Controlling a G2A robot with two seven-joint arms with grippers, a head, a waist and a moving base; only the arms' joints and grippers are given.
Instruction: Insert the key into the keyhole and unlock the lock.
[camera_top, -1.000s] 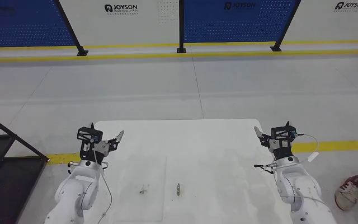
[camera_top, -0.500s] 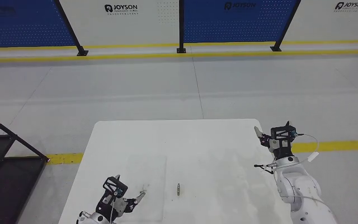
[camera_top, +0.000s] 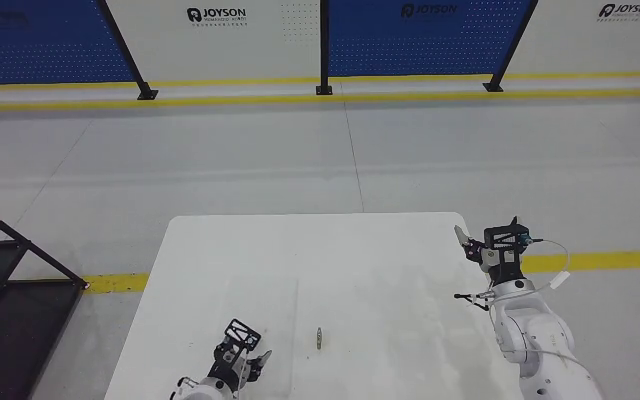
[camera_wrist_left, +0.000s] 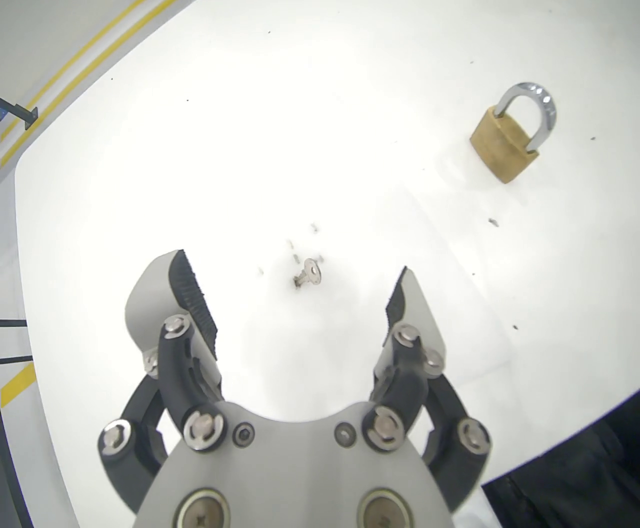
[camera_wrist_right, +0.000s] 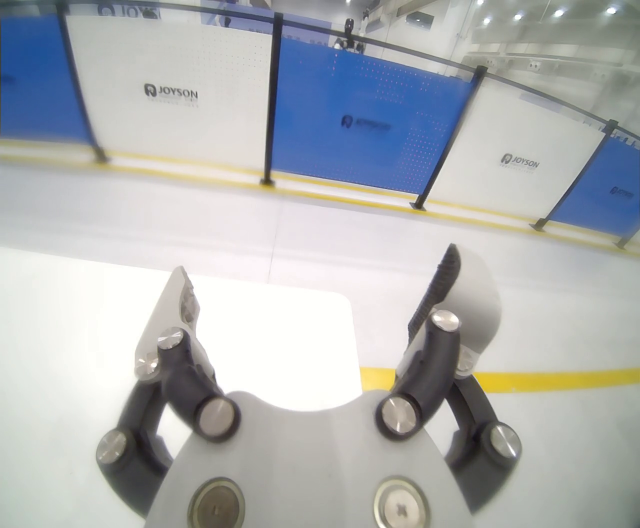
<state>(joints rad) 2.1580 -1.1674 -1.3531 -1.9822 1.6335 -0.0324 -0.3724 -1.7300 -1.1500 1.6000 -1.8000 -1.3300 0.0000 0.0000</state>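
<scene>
- The left tool (camera_top: 252, 358), low and left of centre in the top view, hangs over the white tabletop (camera_top: 380, 260), fingers spread wide and empty.
- The key (camera_wrist_left: 309, 273) lies flat just beyond its fingertips, facing the gap.
- The lock (camera_top: 318, 337) lies right of it, apart.
- The right tool (camera_wrist_right: 316, 261), at the tabletop's right edge, gapes empty.

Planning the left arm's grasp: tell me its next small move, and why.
Probably lower the left gripper onto the key and close. Its fingers stand open, and the key lies free on the table just beyond them, apart from the padlock.
</scene>
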